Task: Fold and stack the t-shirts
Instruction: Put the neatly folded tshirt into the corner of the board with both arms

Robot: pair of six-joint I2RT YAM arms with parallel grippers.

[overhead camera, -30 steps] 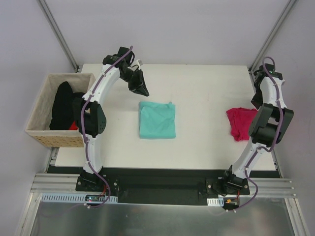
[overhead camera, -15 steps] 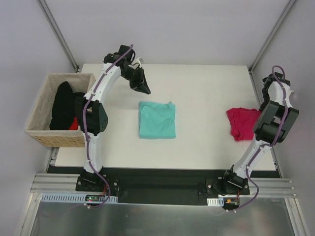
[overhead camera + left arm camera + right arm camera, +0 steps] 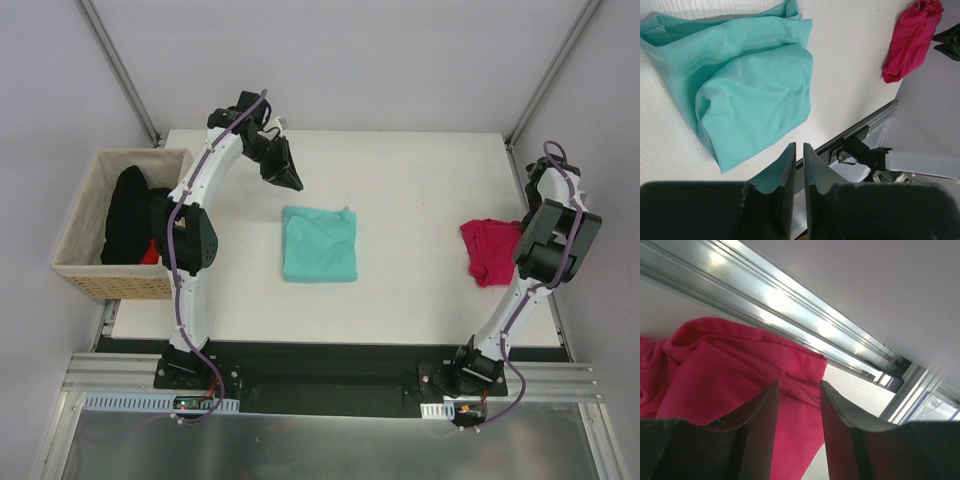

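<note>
Two shirts: the teal t-shirt [image 3: 320,244] lies folded mid-tabletop [image 3: 420,180], so my left claw [image 3: 291,182] hangs clenched and empty above it. My right claw [image 3: 796,405] hovers parted over the bunched pink t-shirt [image 3: 488,250] at the right edge, lined up for a grab, I judge.

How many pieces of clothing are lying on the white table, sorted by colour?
Teal shirt: 1, folded near the middle of the table.
Pink shirt: 1, bunched at the right edge.
Total: 2.
The dark and red cloth in the basket beside the table cannot be counted.

The right arm [image 3: 548,240] hides the magenta t-shirt's [image 3: 487,248] right edge from above.
</note>
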